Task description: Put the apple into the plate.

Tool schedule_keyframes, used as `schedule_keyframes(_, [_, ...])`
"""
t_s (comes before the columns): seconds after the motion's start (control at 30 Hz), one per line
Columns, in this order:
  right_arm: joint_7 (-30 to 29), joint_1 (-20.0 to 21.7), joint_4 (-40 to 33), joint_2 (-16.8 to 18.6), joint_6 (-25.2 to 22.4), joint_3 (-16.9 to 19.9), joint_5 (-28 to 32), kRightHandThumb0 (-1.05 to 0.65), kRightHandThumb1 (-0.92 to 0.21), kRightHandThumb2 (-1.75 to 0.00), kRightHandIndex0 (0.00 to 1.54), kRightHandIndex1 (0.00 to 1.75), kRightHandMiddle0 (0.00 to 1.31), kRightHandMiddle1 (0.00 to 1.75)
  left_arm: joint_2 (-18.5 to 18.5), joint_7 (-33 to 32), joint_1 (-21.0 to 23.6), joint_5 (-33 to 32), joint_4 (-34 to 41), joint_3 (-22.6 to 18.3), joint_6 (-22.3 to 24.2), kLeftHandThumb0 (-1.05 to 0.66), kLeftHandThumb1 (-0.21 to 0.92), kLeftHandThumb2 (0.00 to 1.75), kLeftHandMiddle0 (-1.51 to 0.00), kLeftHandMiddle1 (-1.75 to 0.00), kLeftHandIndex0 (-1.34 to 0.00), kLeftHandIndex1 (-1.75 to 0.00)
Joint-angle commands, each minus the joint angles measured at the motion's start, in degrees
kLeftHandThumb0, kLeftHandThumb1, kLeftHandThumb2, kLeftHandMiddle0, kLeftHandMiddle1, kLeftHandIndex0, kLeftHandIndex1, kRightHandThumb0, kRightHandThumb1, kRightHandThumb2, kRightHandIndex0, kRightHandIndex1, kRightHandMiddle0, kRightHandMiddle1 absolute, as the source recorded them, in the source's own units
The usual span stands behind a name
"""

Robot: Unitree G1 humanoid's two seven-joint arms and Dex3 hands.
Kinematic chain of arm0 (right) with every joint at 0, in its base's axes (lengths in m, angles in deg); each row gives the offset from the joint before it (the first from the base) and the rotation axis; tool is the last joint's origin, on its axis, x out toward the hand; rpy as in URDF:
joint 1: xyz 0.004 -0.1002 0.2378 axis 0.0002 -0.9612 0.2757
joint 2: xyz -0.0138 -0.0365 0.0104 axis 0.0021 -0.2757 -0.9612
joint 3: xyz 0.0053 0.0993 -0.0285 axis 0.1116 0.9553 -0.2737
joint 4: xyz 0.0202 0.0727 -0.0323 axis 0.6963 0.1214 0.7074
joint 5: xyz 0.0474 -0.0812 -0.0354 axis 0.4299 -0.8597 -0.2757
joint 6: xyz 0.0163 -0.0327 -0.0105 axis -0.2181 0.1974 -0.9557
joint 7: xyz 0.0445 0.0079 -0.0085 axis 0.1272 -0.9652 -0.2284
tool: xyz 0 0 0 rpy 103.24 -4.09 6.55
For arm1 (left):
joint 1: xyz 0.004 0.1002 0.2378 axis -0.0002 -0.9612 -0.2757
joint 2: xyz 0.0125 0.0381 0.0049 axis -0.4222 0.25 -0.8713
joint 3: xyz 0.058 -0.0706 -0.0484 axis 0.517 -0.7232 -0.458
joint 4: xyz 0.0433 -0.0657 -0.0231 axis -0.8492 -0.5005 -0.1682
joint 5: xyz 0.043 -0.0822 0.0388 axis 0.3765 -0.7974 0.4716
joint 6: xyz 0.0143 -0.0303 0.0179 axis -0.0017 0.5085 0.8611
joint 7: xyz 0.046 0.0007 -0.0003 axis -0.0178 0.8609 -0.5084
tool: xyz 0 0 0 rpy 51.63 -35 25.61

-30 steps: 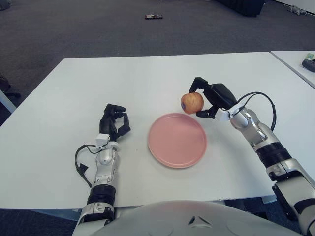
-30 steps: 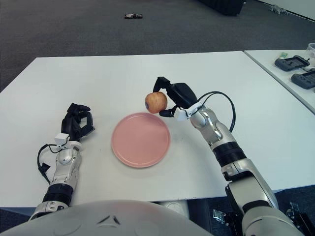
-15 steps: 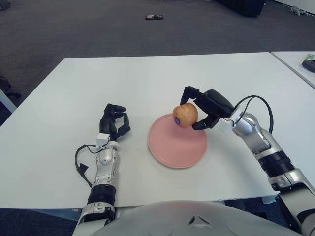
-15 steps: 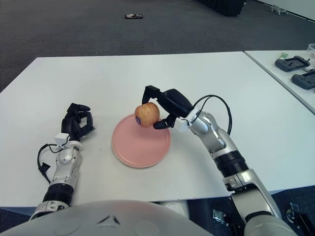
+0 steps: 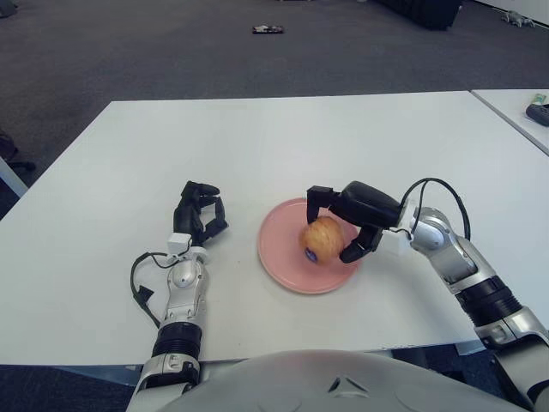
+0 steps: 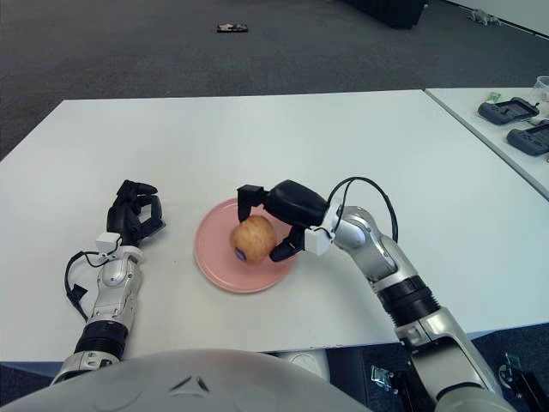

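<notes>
The apple (image 5: 321, 239) sits over the middle of the pink plate (image 5: 283, 262), low enough that it seems to touch the plate's surface, though contact cannot be confirmed; it is yellowish red, with a small dark sticker facing the camera at its lower left; the right hand (image 5: 347, 216) reaches in from about 3 o'clock of the plate and is wrapped around the apple, one dark finger (image 5: 317, 194) hooked over the fruit's far side at 12 o'clock and another finger (image 5: 355, 250) pressed against its near right side at about 4 o'clock, so the hand is gripping the apple; the right forearm runs off toward 4 o'clock, with a black cable (image 5: 436, 186) looping above the wrist; the plate lies on the white table (image 5: 257, 137), a little to the near side of the table's centre; the left hand (image 5: 200, 215) shows at 9 o'clock of the plate, well apart from it, its dark fingers curled in on themselves and holding nothing; at the far 12 o'clock, on the dark carpet (image 5: 129, 51) beyond the table, lies a small dark object (image 5: 268, 30); at 2 o'clock the corner of a second white table (image 5: 515, 107) shows.
</notes>
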Motion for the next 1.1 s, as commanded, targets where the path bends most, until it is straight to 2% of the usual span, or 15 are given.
schedule_keyframes(0.0, [-0.3,1.1,0.0,-0.5,3.4,-0.2,-2.2,-0.55,-0.14,-1.54,1.28,1.75,0.76,1.75,0.5,-0.1,-2.5,-0.1,-2.3,0.1,1.1,-0.42,0.49,1.11,-0.82,-1.75,-0.47,-1.75])
schedule_keyframes(0.07, [-0.6,1.3,0.5,-0.4,4.5,-0.3,-3.3,-0.55,-0.16,-1.52,1.26,1.75,0.75,1.75,0.5,0.0,-2.5,-0.3,-2.4,0.0,0.8,-0.42,0.49,1.11,-0.82,-1.75,-0.47,-1.75])
schedule_keyframes(0.17, [0.9,1.5,0.6,-0.7,4.2,-0.6,-3.3,-0.52,-0.23,-1.42,1.14,1.75,0.68,1.75,0.7,0.4,-2.4,-0.8,-2.6,-0.1,0.4,-0.42,0.49,1.11,-0.83,-1.75,-0.47,-1.75])
schedule_keyframes(0.27, [2.9,1.4,0.4,-0.8,2.7,-1.0,-2.6,-0.47,-0.35,-1.27,0.95,1.75,0.58,1.75,0.7,0.1,-2.4,-0.6,-2.6,-0.1,0.2,-0.42,0.49,1.11,-0.83,-1.75,-0.47,-1.75])
schedule_keyframes(0.3, [3.5,1.4,0.4,-0.8,2.2,-1.2,-2.4,-0.45,-0.45,-1.15,0.69,1.75,0.51,1.75,0.6,0.0,-2.4,-0.5,-2.6,0.0,0.2,-0.42,0.49,1.11,-0.83,-1.75,-0.47,-1.75])
schedule_keyframes(0.33, [4.3,1.5,0.3,-1.0,1.8,-1.4,-2.3,-0.43,-0.51,-1.06,0.52,1.75,0.46,1.75,0.6,-0.4,-2.5,-0.1,-2.5,0.0,0.2,-0.42,0.49,1.11,-0.83,-1.75,-0.47,-1.75])
schedule_keyframes(0.4, [5.5,1.9,0.4,-1.3,1.9,-1.7,-2.6,-0.56,-0.55,-1.04,0.26,1.58,0.23,1.67,0.4,-0.9,-2.5,0.6,-2.5,0.1,0.3,-0.42,0.49,1.11,-0.83,-1.75,-0.47,-1.75])
schedule_keyframes(0.43, [5.9,2.1,0.5,-1.5,2.0,-1.8,-2.8,-0.62,-0.56,-1.03,0.17,1.41,0.15,1.53,0.4,-1.1,-2.5,0.9,-2.5,0.2,0.4,-0.42,0.49,1.11,-0.83,-1.75,-0.47,-1.75])
schedule_keyframes(0.47, [6.3,2.5,0.7,-1.7,2.6,-2.0,-3.3,-0.65,-0.57,-1.02,0.14,1.34,0.12,1.49,0.3,-1.3,-2.5,1.1,-2.6,0.2,0.4,-0.42,0.49,1.11,-0.83,-1.75,-0.47,-1.75])
schedule_keyframes(0.5, [6.6,2.8,0.9,-1.8,3.0,-2.1,-3.6,-0.69,-0.6,-0.99,0.09,1.14,0.08,1.36,0.2,-1.4,-2.5,1.3,-2.7,0.2,0.5,-0.42,0.49,1.11,-0.83,-1.75,-0.47,-1.75])
schedule_keyframes(0.57, [6.8,3.2,1.1,-2.0,3.6,-2.2,-4.2,-0.74,-0.63,-0.94,0.04,0.94,0.04,1.22,0.1,-1.6,-2.5,1.5,-2.8,0.3,0.5,-0.42,0.49,1.11,-0.83,-1.75,-0.47,-1.75])
schedule_keyframes(0.63, [6.3,3.6,1.5,-2.3,4.8,-2.0,-5.4,-0.81,-0.7,-0.84,0.02,0.55,0.02,0.95,0.0,-1.6,-2.5,1.6,-3.0,0.4,0.3,-0.42,0.49,1.11,-0.83,-1.75,-0.47,-1.75])
schedule_keyframes(0.77, [5.6,3.8,2.0,-2.7,6.1,-1.8,-6.4,-0.9,-0.82,-0.7,0.0,0.15,0.0,0.58,0.0,-1.3,-2.5,1.3,-3.0,0.5,0.0,-0.43,0.49,1.12,-0.83,-1.75,-0.48,-1.75])
schedule_keyframes(0.97, [3.6,3.9,3.0,-3.0,8.2,-1.5,-8.1,-1.01,-0.91,-0.65,0.0,0.01,0.0,0.22,0.4,-0.1,-2.6,-0.5,-2.8,0.2,0.3,-0.43,0.49,1.12,-0.83,-1.75,-0.48,-1.75])
schedule_keyframes(1.07, [2.6,4.0,3.7,-2.8,9.0,-1.4,-8.7,-1.03,-0.92,-0.66,0.0,0.01,0.0,0.15,0.5,0.4,-2.6,-1.1,-2.8,0.1,0.2,-0.43,0.48,1.12,-0.83,-1.75,-0.48,-1.75])
